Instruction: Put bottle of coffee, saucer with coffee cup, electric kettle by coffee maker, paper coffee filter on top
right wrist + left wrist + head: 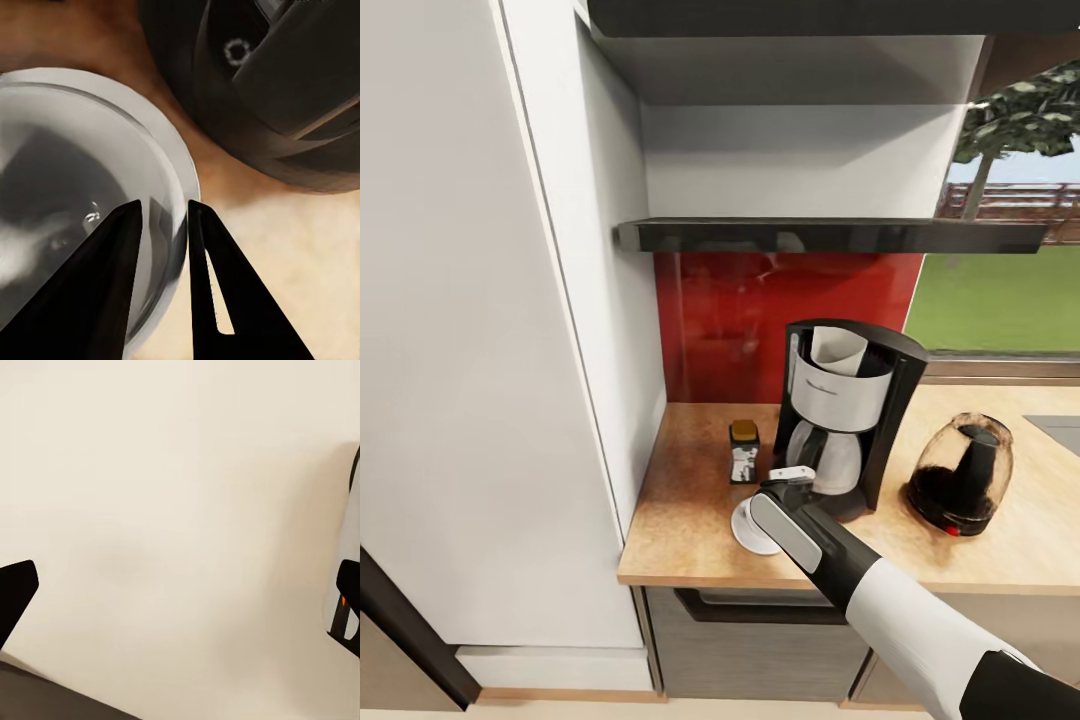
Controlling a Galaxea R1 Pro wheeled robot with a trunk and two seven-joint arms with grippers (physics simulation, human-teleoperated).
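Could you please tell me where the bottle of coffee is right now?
In the head view, the bottle of coffee stands on the kitchen countertop, just left of the coffee maker and behind the saucer.

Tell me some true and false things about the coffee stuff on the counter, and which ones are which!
1. The coffee maker stands on the kitchen countertop. True.
2. The bottle of coffee sits up on the dark shelf. False: it stands on the counter, just left of the coffee maker.
3. The electric kettle is on the right of the coffee maker. True.
4. The kettle is lying on its side. False: it stands upright on its black base.
5. The right hand is over the white saucer in front of the coffee maker. True: the right wrist view shows its fingers astride a white rim.
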